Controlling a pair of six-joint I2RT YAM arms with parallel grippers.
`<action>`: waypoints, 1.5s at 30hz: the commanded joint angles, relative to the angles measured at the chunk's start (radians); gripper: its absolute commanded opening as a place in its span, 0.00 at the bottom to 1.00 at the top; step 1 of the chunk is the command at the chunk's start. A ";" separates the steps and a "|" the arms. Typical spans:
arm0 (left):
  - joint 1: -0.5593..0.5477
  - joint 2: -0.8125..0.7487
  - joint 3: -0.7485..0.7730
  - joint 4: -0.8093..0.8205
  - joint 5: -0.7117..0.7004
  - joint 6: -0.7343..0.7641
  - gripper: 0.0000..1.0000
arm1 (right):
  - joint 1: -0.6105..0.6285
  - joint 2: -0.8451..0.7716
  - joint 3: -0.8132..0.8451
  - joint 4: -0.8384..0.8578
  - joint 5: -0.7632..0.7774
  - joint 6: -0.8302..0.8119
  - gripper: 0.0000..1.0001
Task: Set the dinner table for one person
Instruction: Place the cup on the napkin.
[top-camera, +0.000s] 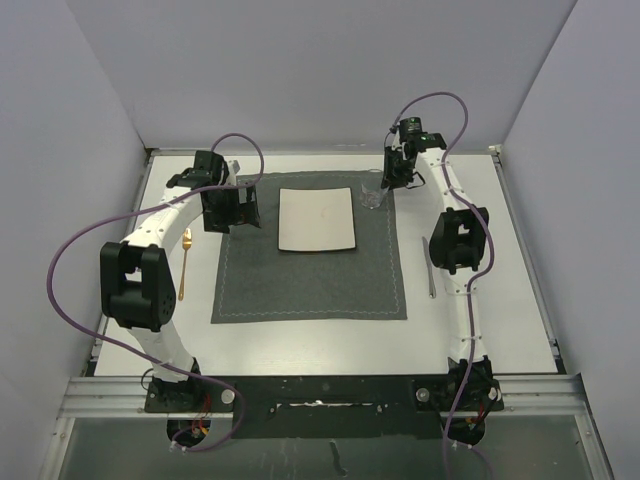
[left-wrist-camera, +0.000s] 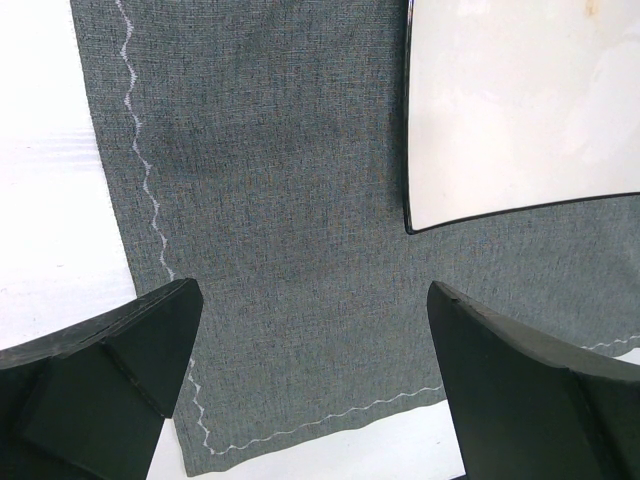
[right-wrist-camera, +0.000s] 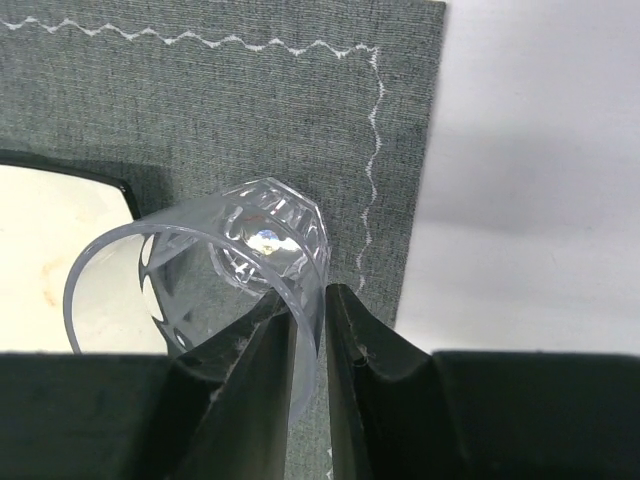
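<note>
On the white dinner table (top-camera: 500, 300) lies a dark grey placemat (top-camera: 310, 280) with a white square plate (top-camera: 317, 220) on its far half. A clear glass (top-camera: 372, 193) stands upright at the mat's far right corner, right of the plate. My right gripper (right-wrist-camera: 305, 295) is still part open around the glass's wall, with one finger inside the rim and one outside. My left gripper (left-wrist-camera: 312, 290) hangs open over the mat's far left corner (left-wrist-camera: 270, 170), with nothing between its fingers and the plate's corner (left-wrist-camera: 510, 110) just ahead.
A gold fork (top-camera: 184, 262) lies on the table left of the mat, beside the left arm. A silver knife (top-camera: 430, 268) lies right of the mat, next to the right arm. White walls enclose the table on three sides.
</note>
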 joint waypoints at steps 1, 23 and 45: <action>0.006 0.021 0.038 0.046 0.017 0.013 0.98 | -0.010 -0.015 0.039 0.054 -0.068 -0.016 0.18; 0.006 0.020 0.033 0.052 0.021 0.009 0.98 | -0.017 -0.109 -0.035 0.110 -0.013 -0.008 0.52; 0.006 -0.002 0.002 0.074 0.014 0.002 0.98 | -0.023 -0.473 -0.310 0.071 0.117 0.004 0.59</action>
